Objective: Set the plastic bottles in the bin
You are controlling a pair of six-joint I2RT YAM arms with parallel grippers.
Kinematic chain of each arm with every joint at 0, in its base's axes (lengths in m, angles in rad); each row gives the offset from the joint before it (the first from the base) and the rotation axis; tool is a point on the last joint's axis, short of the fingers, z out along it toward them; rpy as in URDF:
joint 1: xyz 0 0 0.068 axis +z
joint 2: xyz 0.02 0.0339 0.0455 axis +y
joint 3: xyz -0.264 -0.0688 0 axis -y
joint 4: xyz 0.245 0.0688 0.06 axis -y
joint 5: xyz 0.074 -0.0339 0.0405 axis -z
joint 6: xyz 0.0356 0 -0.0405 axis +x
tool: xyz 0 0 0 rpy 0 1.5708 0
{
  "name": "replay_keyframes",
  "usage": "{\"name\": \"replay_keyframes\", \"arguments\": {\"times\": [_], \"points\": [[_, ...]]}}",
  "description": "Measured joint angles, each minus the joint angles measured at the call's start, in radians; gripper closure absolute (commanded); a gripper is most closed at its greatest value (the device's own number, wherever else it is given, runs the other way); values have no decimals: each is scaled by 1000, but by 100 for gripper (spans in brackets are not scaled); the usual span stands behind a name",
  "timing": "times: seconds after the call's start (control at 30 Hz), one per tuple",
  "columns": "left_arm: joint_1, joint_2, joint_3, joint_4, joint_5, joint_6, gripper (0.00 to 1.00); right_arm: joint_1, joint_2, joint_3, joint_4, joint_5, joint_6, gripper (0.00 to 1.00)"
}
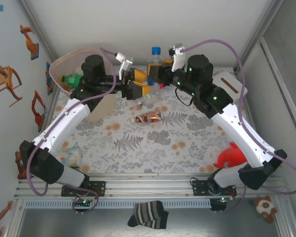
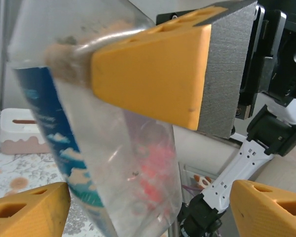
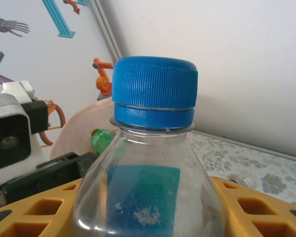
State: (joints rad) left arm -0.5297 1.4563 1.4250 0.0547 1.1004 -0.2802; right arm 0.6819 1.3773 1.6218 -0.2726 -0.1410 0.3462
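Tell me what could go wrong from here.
1. The right gripper alone clamps the bottle, while the left gripper stands open around it. The smooth plastic might slip or tilt.
2. The bin stands far left, with the left arm between it and the bottle. Carrying the bottle across could make the arms collide.

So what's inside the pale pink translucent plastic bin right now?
One green plastic bottle with a green cap shows inside the pink bin. The left arm's black body covers much of the opening, so anything else in there cannot be seen.
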Motion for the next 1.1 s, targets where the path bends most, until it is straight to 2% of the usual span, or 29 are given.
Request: {"name": "replay_keyframes", "arguments": {"times": [0.3, 0.67, 0.87, 1.0, 1.1], "points": [[-53, 79, 66, 63, 15, -12, 14, -1, -6, -21, 93, -116, 45, 48], [-64, 105, 80, 153, 69, -102, 44, -5, -17, -43, 167, -198, 43, 45], [-63, 105, 80, 167, 75, -103, 54, -3, -35, -45, 156, -207, 41, 32], [-45, 105, 80, 171, 70, -101, 56, -3, -51, -45, 148, -196, 37, 20], [-26, 103, 80, 170, 64, -100, 58, -3, -66, -45, 142, -178, 24, 19]]}}
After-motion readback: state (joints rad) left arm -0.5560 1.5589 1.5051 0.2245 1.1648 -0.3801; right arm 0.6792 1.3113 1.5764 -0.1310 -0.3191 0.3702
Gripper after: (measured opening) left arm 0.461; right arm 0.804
